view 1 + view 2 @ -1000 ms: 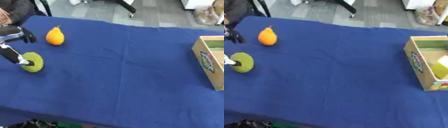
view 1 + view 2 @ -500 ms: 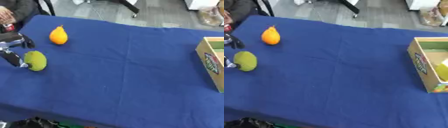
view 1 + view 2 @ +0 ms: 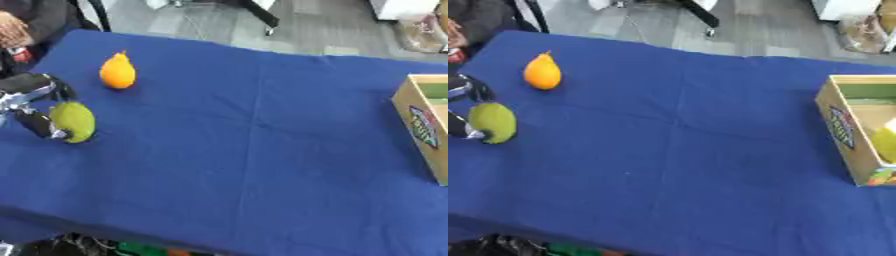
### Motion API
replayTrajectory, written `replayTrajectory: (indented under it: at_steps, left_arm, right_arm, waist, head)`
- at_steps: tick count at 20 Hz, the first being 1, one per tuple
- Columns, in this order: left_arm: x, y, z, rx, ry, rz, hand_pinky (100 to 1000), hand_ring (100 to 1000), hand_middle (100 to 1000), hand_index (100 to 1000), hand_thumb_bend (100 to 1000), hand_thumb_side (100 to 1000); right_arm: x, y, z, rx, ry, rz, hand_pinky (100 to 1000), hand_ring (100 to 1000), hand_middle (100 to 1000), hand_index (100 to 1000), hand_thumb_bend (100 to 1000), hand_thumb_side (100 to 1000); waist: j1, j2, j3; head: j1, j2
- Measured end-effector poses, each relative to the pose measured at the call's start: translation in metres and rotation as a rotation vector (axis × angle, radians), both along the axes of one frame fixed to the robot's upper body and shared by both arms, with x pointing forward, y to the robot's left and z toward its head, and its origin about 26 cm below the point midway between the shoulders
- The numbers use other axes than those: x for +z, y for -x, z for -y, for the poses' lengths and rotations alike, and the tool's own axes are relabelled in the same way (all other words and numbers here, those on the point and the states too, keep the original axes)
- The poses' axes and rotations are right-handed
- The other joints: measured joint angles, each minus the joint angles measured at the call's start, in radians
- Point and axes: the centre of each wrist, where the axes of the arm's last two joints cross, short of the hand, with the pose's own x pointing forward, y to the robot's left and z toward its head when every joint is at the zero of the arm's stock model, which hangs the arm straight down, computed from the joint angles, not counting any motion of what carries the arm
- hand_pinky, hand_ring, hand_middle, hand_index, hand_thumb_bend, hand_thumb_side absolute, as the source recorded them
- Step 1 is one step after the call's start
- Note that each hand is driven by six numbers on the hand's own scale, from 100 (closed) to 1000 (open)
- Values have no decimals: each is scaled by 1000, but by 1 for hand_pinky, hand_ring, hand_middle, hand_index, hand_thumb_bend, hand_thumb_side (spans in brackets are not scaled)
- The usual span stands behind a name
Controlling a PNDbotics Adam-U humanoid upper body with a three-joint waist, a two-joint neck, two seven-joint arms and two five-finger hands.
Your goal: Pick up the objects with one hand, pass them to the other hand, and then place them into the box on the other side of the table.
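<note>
Green fruit (image 3: 73, 120), oval and a little lumpy, lying at the left edge of the blue table (image 3: 262, 150), with the left hand (image 3: 35, 107) right against it: a dark finger under and behind its near side, the rest of the hand above its far side. Seemingly cupped round it rather than clamped, and still resting on the cloth. Probably a light, rigid toy fruit with a bumpy skin, but still apt to roll or squirt out of a pinch; best taken across the widest middle, fingers and thumb on opposite flanks, not by the tapered ends. Just beyond, the orange pear-shaped fruit (image 3: 117, 72) standing apart, untouched. Well across the table, at the right edge, the box (image 3: 846, 130), open-topped, with something yellow-green already inside. Right hand nowhere in view.
</note>
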Motion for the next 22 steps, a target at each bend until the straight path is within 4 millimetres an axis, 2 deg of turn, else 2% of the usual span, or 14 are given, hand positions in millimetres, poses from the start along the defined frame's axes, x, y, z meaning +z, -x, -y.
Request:
replayTrajectory:
  at_steps: [2, 6, 15, 19, 22]
  left_arm:
    - [0, 0, 1, -5, 3, 16, 664, 536, 490, 596, 343, 100]
    - [10, 0, 7, -20, 32, 95, 648, 516, 467, 558, 337, 100]
    - [71, 6, 43, -153, 188, 390, 650, 505, 463, 541, 347, 100]
    - [94, 7, 71, -252, 379, 523, 631, 490, 452, 519, 336, 100]
    - [97, 3, 98, -323, 620, 575, 636, 487, 450, 512, 313, 100]
  right_arm:
    - [-1, 0, 1, -1, -2, -3, 735, 724, 745, 943, 216, 426]
    - [-3, 0, 1, -3, -7, -11, 734, 724, 745, 943, 213, 427]
    - [-6, 0, 1, -2, -14, -14, 735, 724, 745, 943, 212, 427]
    - [-3, -1, -5, 21, -6, -2, 744, 730, 750, 943, 211, 422]
    - [8, 1, -17, 64, 37, 44, 758, 736, 754, 937, 211, 419]
  waist:
    - [0, 0, 0]
    - [0, 0, 1]
    - [0, 0, 1]
    - [0, 0, -1]
    - [0, 0, -4]
  head:
    - [0, 0]
    - [-5, 0]
    - [-26, 0]
    - [-38, 0]
    - [-46, 0]
